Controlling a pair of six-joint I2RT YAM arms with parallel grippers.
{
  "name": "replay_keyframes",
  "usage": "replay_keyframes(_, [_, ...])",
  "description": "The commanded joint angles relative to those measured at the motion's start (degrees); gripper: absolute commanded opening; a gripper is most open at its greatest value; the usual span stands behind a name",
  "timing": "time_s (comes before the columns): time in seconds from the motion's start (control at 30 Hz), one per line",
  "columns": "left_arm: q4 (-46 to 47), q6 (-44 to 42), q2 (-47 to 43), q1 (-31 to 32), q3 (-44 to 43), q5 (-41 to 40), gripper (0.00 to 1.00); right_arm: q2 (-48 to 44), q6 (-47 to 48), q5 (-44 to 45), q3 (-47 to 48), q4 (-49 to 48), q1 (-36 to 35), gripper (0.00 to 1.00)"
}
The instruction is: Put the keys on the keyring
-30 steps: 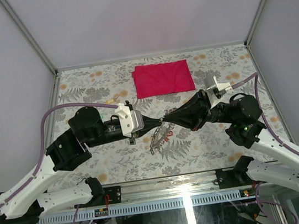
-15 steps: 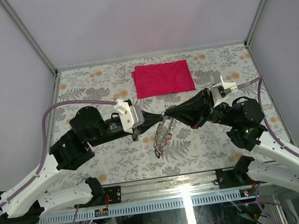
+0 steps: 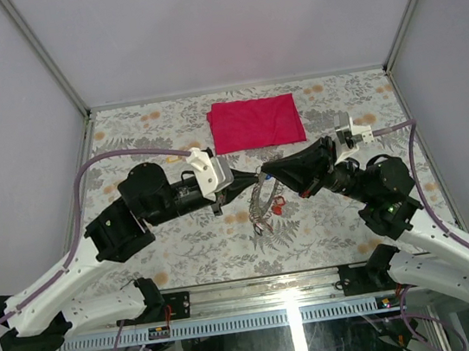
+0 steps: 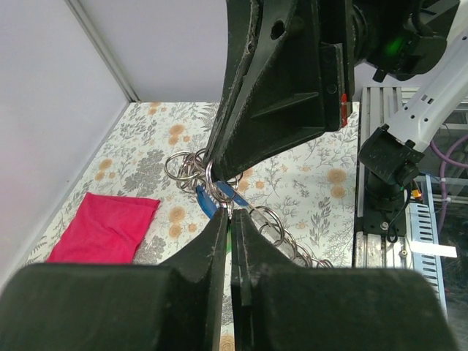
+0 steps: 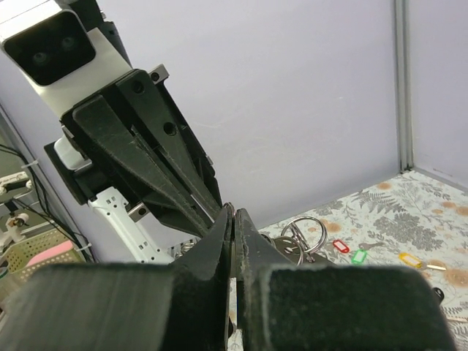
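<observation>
Right end effector point(image 3: 264, 170) pinches keyring point(image 4: 210, 174) aloft; left end effector point(image 4: 229, 218), closed narrow, meets it, likely threading blue key point(image 4: 207, 199).

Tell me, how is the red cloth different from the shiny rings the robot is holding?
The red cloth lies flat on the table, untouched; the chain of metal rings hangs down, pinched by the left gripper and right gripper. The cloth is one red piece; the chain is many silvery loops. Both are over the flowery table.
</observation>
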State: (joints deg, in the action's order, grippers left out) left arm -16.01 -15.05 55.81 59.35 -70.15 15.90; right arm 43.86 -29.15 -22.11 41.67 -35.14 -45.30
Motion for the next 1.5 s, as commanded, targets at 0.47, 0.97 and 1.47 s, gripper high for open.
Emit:
replay_keyframes(0.47, [3.79,3.12,-0.80,0.35,1.62,2.90,0.16,-3.02,5.73,2.40,2.62,-3.97,0.40,0.00])
replay_keyframes(0.97, [7.62,5.95,-3.61,0.31,2.64,1.14,0.21,-2.98,12.28,-4.86,8.38,6.40,0.45,0.00])
replay_keyframes(1.47, [5.26,11.06,0.23,-0.30,1.44,-7.09,0.42,1.14,23.89,5.80,19.67,40.57,0.43,0.00])
